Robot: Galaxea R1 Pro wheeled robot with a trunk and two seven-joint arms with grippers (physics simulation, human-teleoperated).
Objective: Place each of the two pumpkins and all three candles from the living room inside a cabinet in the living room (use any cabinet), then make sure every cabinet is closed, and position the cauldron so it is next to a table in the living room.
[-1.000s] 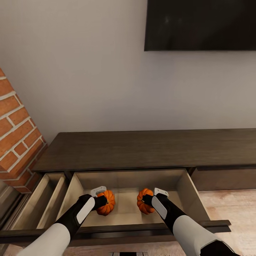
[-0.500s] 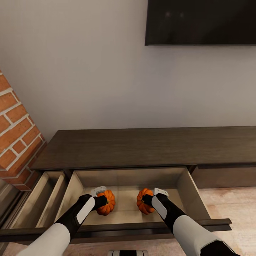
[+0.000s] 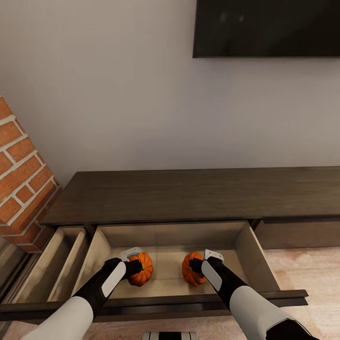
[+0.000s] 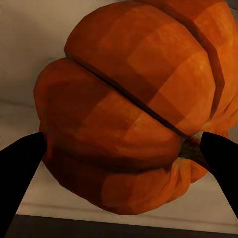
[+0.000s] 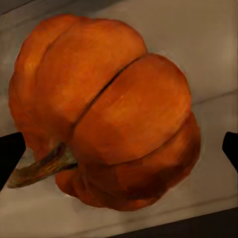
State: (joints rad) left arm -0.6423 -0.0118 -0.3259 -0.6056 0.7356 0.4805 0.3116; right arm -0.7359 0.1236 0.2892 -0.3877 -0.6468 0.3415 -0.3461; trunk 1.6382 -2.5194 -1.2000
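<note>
The left fingers clamp one bright orange ribbed pumpkin; the right fingers, spread wider than the other orange pumpkin, flank it. Both pumpkins are inside the pale open drawer of the long dark brown wooden cabinet.

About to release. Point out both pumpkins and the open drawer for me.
Left pumpkin (image 3: 143,270): head view, its orange side beside the left gripper.
Right pumpkin (image 3: 190,269): head view, its ribbed side.
Drawer (image 3: 167,234): head view, pale back wall.
</note>
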